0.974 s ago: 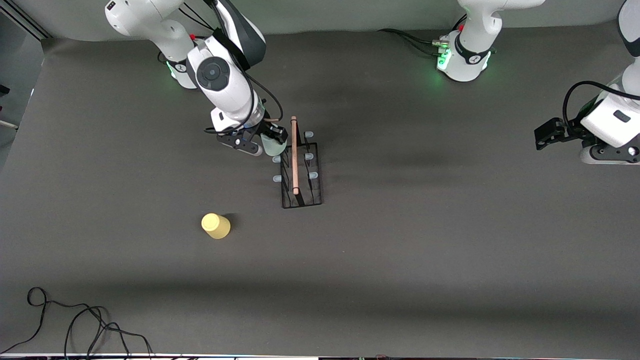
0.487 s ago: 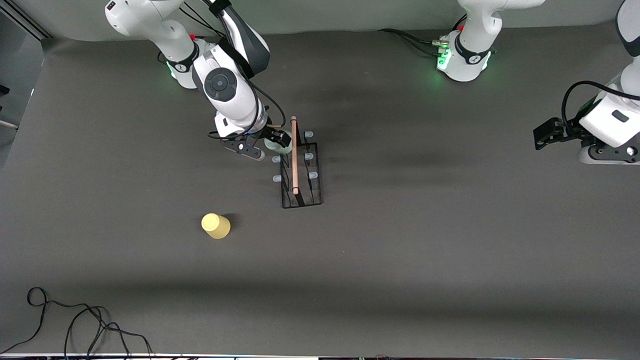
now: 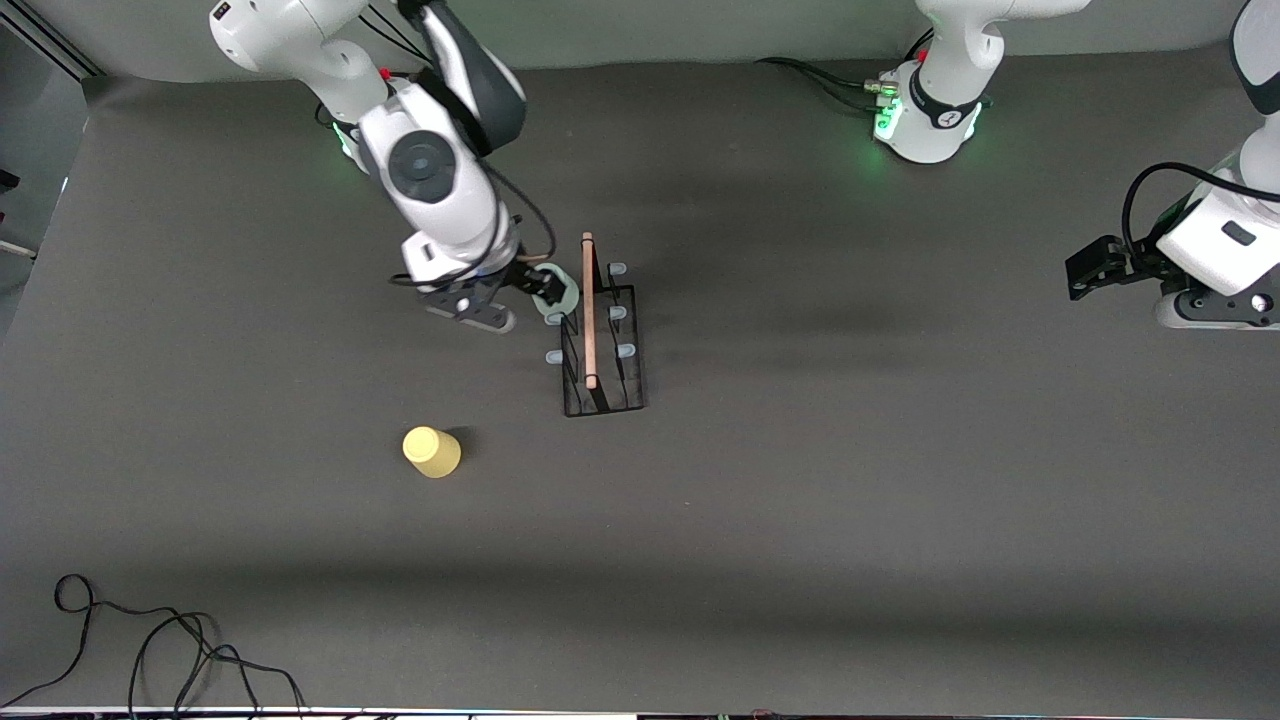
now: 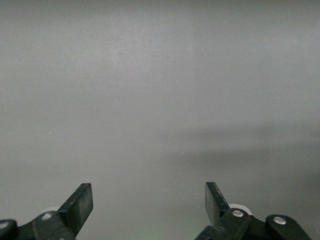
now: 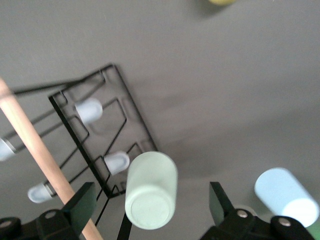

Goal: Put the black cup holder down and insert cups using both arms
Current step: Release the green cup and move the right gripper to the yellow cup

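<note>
Black wire forms the single cup holder [image 3: 603, 340] mid-table in the front view, with a wooden rod and blue-tipped pegs; one smooth yellow cup [image 3: 431, 451] stands at its 8 o'clock. The right gripper [image 3: 530, 290] is beside it, the left gripper [image 3: 1085, 272] waiting apart. In the left wrist view the fingers [image 4: 80, 205] gape wide, empty. In the right wrist view wide fingers [image 5: 82, 205] flank a mint cup [image 5: 151, 191] on a peg; a pale blue cup [image 5: 285, 195] lies nearby.

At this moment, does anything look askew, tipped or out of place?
Nothing stands out. The mint green cup sits upside down on a peg of the black cup holder, between the open right gripper. The yellow cup stands mouth-down on the table. The open left gripper waits aside.
</note>
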